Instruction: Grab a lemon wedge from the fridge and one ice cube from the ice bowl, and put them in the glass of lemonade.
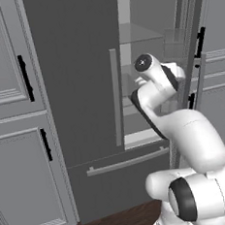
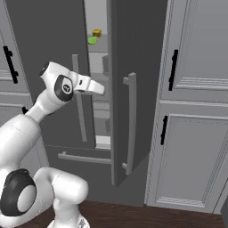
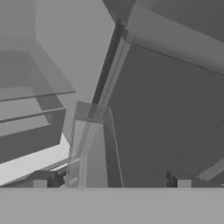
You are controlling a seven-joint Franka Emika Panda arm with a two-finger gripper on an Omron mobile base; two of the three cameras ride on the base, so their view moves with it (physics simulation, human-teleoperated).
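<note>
the fridge (image 1: 78, 88) stands with its right door (image 2: 133, 67) swung partly out and its left door shut, so a tall slot of pale interior shows between them. the arm reaches into that slot at about mid height. in the hand view the two dark fingers (image 3: 111, 179) stand at the bottom corners, set wide apart with nothing between them; they are spread, i judge, so they can take a small piece of fruit without another adjustment.

ahead of the fingers and to their left side lie the clear shelves (image 3: 30, 94), stacked one under another; straight ahead runs the hinge edge, and off to their right side is the dark inner face of the open door with a clear door bin (image 3: 89, 111) just beyond the tips. none of what lies directly before the fingers is fruit.

in the right base view a small yellow piece (image 2: 96, 33) and a green thing (image 2: 92, 40) just beside it sit on an upper shelf, well above the hand. the yellow one is probably the lemon wedge, though it is too small to be sure. the door is open only far enough for the arm, which likely explains why the wrist sits so close to its edge. the next move would call for pushing the right door further open with the hand.
</note>
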